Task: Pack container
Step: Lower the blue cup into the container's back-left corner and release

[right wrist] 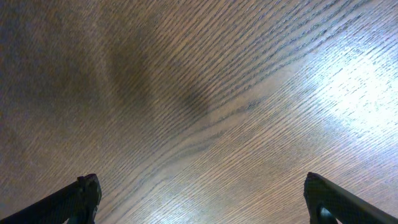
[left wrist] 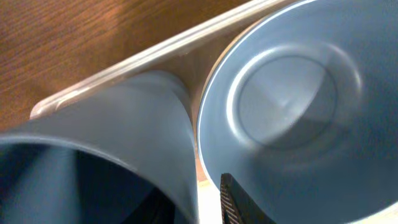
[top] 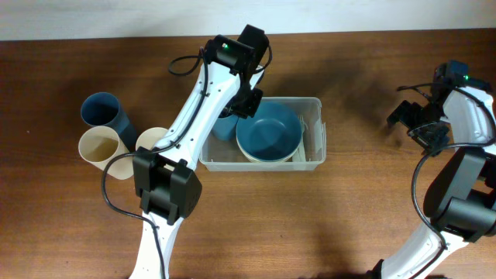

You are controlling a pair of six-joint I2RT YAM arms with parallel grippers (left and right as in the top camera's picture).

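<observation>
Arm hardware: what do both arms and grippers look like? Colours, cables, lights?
Left arm and right arm match: white shells on the long links, black joint housings, loose black cables looping outside. A green light glows near each wrist. Left gripper and right gripper are black, two-fingered.

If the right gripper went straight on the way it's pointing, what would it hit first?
The bare wooden table. The right gripper points down at it, fingers wide apart, with nothing in between. How far off the wood is, I can't tell.
</observation>
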